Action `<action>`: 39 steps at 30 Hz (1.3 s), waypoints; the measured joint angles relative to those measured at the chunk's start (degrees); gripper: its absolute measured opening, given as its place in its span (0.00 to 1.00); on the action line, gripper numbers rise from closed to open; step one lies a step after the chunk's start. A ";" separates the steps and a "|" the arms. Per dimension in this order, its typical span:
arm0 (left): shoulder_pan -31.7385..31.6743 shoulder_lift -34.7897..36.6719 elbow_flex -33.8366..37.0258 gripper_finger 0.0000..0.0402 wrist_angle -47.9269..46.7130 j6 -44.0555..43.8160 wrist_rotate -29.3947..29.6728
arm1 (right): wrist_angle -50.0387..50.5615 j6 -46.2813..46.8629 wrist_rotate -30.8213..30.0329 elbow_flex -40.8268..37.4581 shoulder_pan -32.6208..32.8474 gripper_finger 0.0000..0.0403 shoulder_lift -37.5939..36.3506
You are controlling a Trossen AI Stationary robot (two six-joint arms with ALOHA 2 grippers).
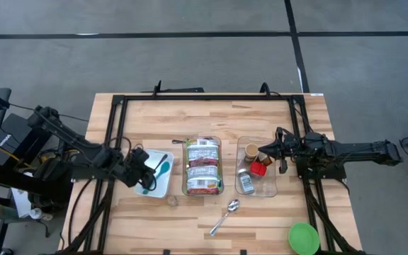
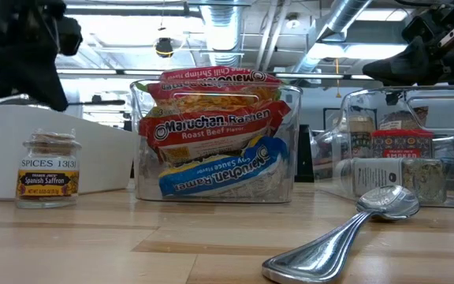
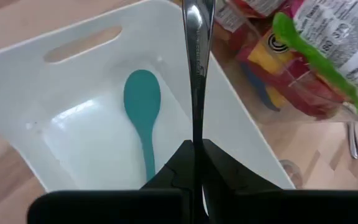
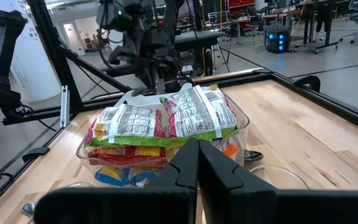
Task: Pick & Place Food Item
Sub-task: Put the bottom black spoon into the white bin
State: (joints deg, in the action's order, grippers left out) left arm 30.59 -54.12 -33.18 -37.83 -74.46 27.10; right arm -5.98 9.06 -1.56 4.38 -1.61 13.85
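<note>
A clear bin [image 1: 202, 166] of ramen packets [image 2: 211, 130] stands mid-table. A white tray [image 1: 163, 185] to its left holds a teal spoon [image 3: 143, 106]. My left gripper [image 1: 144, 170] is above the tray, shut on a thin metal utensil [image 3: 197, 68]. My right gripper [image 1: 263, 151] is shut and empty, above a clear bin [image 1: 266, 185] of spice jars, close to a red-lidded jar [image 1: 259, 168]. A metal spoon [image 1: 225, 216] lies flat on the table near the front edge. My left gripper pinches the metal utensil's handle [image 3: 197, 134] between its two fingers. The utensil shows edge-on and runs straight out along the fingers, over the tray and toward the ramen bin's corner. It is lifted clear of the tray. Its far end is outside the wrist view.
A small saffron jar [image 2: 48, 170] stands on the table in front of the tray [image 1: 173, 200]. A green round lid [image 1: 303, 238] lies at the front right corner. A black frame [image 1: 204, 98] borders the table's far and side edges.
</note>
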 joint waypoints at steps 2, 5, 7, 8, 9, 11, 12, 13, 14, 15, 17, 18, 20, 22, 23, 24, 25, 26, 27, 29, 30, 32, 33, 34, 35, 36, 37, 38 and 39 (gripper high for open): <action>0.01 0.01 1.52 0.02 1.28 -0.04 0.04 | 0.02 0.00 0.00 0.00 -0.01 0.00 0.00; 0.02 0.01 3.18 0.02 3.14 -0.90 0.01 | 0.02 0.00 0.00 0.00 -0.01 0.00 0.00; 0.02 0.01 4.02 0.02 3.71 -1.48 -0.27 | 0.00 0.00 -0.01 0.00 -0.01 0.00 0.00; 0.02 0.01 4.41 0.02 3.80 -1.48 -0.56 | 0.01 0.00 0.00 0.00 -0.01 0.00 0.00; 0.02 0.01 4.80 0.02 4.15 -1.50 -0.62 | 0.02 0.00 0.00 0.00 -0.01 0.00 0.00; 0.02 0.01 5.49 0.02 5.07 -1.88 -0.83 | 0.02 0.00 -0.02 0.00 -0.02 0.00 0.00; 0.02 0.01 5.89 0.02 5.38 -2.33 -1.13 | 0.02 0.00 0.00 0.00 0.00 0.00 0.00; 0.02 0.01 6.32 0.02 5.59 -2.56 -1.45 | 0.00 0.00 0.00 0.00 -0.01 0.00 0.00; 0.02 0.01 6.74 0.02 5.95 -2.57 -1.73 | 0.00 0.00 0.00 0.00 -0.02 0.00 0.00; 0.02 0.01 7.03 0.02 6.34 -2.56 -2.10 | 0.02 0.00 -0.02 0.00 0.00 0.00 0.00; 0.02 0.01 7.64 0.02 6.90 -2.58 -2.74 | 0.01 0.00 -0.01 0.00 -0.02 0.00 0.00; 0.02 0.01 8.00 0.02 7.08 -2.58 -3.00 | 0.02 0.00 0.00 0.00 -0.02 0.00 0.00; 0.01 0.01 8.75 0.02 7.89 -2.58 -3.18 | 0.00 0.00 0.00 0.00 -0.01 0.00 0.00; -0.02 0.01 9.58 0.02 9.22 -2.58 -3.18 | 0.02 0.00 -0.02 0.00 0.00 0.00 0.00; -0.02 0.01 10.09 0.02 9.91 -2.58 -3.20 | 0.00 0.00 -0.02 0.00 0.00 0.00 0.00; -0.02 0.01 10.56 0.02 10.58 -2.58 -3.23 | 0.02 0.00 -0.02 0.00 -0.02 0.00 0.00; -0.02 0.01 10.90 0.02 11.09 -2.58 -3.38 | 0.02 0.00 -0.02 0.00 0.00 0.00 0.00; -0.02 0.01 11.14 0.02 11.61 -2.58 -3.62 | 0.01 0.00 0.00 0.00 0.00 0.00 0.00; -0.04 0.01 11.29 0.02 11.95 -2.58 -3.84 | 0.01 0.00 -0.02 0.00 -0.01 0.00 0.00; -0.44 0.01 11.48 0.02 11.92 -2.58 -4.65 | 0.01 0.00 -0.01 0.00 0.00 0.00 0.00; -0.69 0.01 11.48 0.02 11.89 -2.58 -4.94 | 0.00 0.00 -0.01 0.00 -0.01 0.00 0.00; -1.37 0.01 11.48 0.02 11.94 -2.58 -5.23 | 0.00 0.00 0.00 0.00 0.00 0.00 0.00; -1.77 0.01 11.48 0.02 11.91 -2.59 -5.62 | 0.02 0.00 -0.02 0.00 0.00 0.00 0.00; -2.17 0.01 11.48 0.02 11.92 -2.58 -6.03 | 0.00 0.00 0.00 0.00 0.00 0.00 0.00; -2.60 -0.10 11.48 0.02 11.93 -2.59 -6.33 | 0.02 0.00 0.00 0.00 -0.02 0.00 0.00; -2.99 -0.30 11.48 0.02 11.95 -2.58 -6.63 | 0.00 0.00 -0.02 0.00 -0.02 0.00 0.00; -3.33 -0.41 11.48 0.02 11.92 -2.58 -7.01 | 0.01 0.00 0.00 0.00 -0.01 0.00 0.00; -3.60 -0.55 11.48 0.02 11.95 -2.58 -7.61 | 0.00 0.00 -0.01 0.00 0.00 0.00 0.00; -3.89 -0.93 11.48 0.02 12.25 -2.56 -8.08 | 0.01 0.00 0.00 0.00 -0.01 0.00 0.00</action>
State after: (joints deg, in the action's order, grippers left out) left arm 26.70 -55.05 -21.69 -25.58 -77.01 19.02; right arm -5.96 9.06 -1.57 4.38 -1.62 13.85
